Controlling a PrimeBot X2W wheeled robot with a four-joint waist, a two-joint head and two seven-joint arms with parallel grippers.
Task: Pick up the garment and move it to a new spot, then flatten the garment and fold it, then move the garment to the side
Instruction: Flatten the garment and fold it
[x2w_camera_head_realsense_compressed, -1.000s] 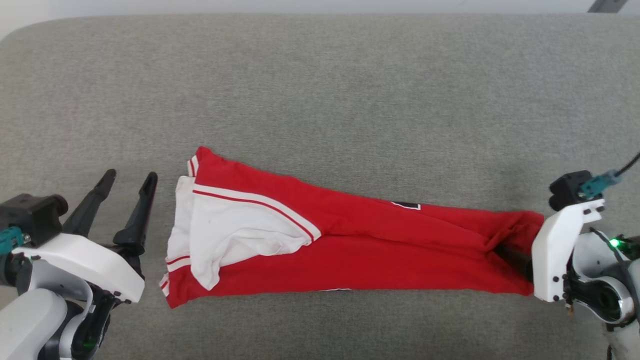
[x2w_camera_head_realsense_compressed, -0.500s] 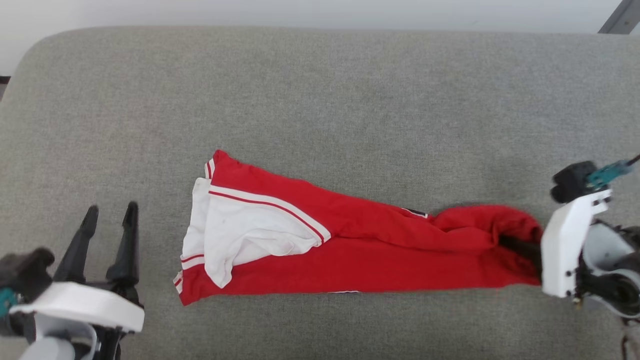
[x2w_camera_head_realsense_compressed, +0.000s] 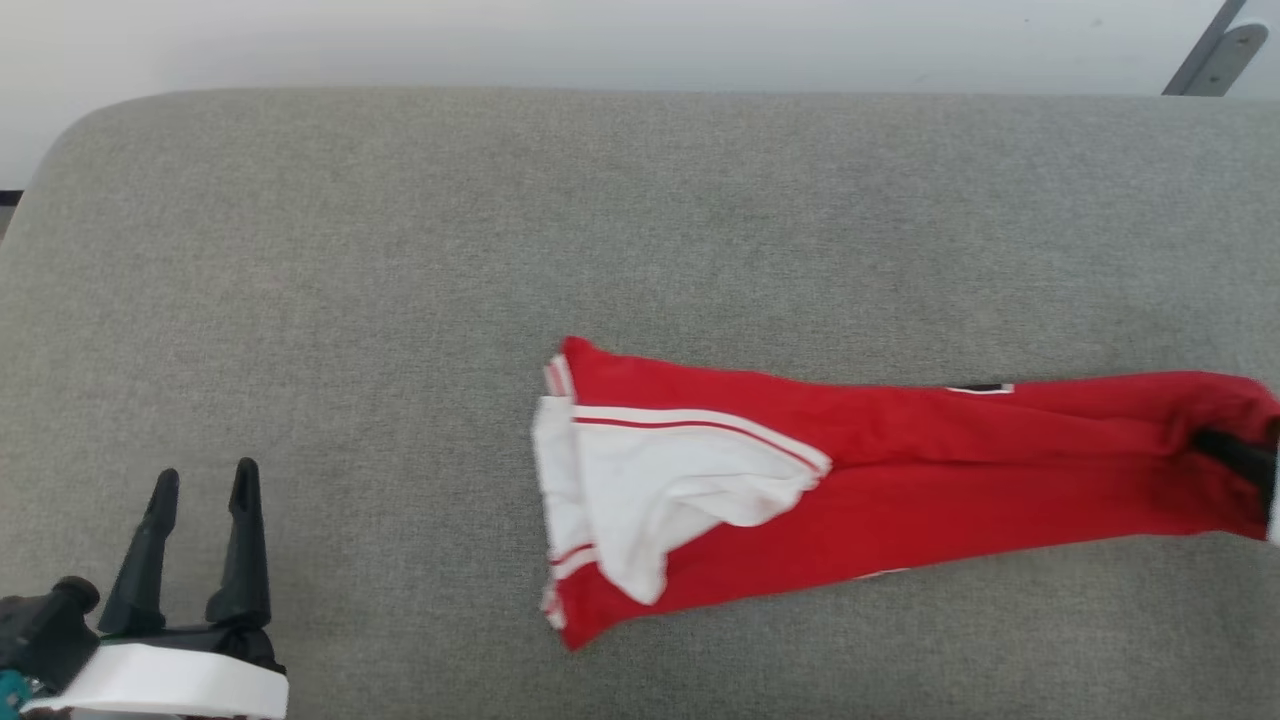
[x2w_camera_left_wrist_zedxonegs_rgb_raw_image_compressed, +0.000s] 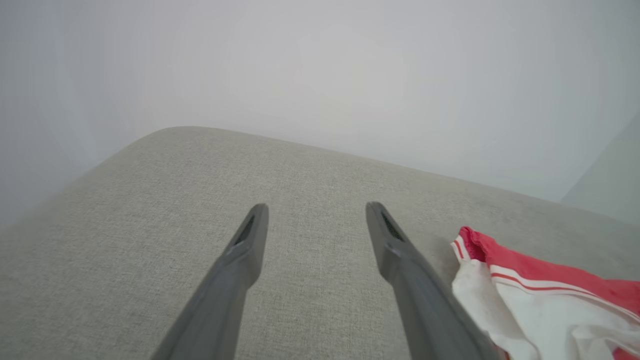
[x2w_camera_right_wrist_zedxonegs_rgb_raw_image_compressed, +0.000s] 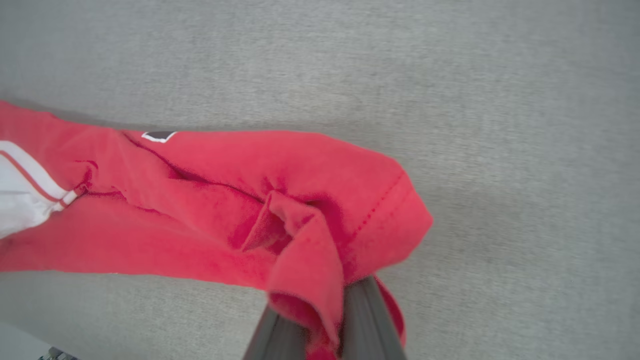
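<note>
Right hand (x2w_camera_right_wrist_zedxonegs_rgb_raw_image_compressed: 325, 315) had clenched on the jersey (x2w_camera_head_realsense_compressed: 900, 480) at its hem end and dragged it along the cushion (x2w_camera_head_realsense_compressed: 400, 250) toward its right edge, away from the released left hand (x2w_camera_head_realsense_compressed: 200, 480), so the move aside looked begun.

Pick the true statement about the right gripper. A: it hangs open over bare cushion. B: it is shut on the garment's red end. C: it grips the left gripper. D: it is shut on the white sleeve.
B: in the right wrist view, the right gripper pinches bunched red fabric at the end of the garment.
</note>
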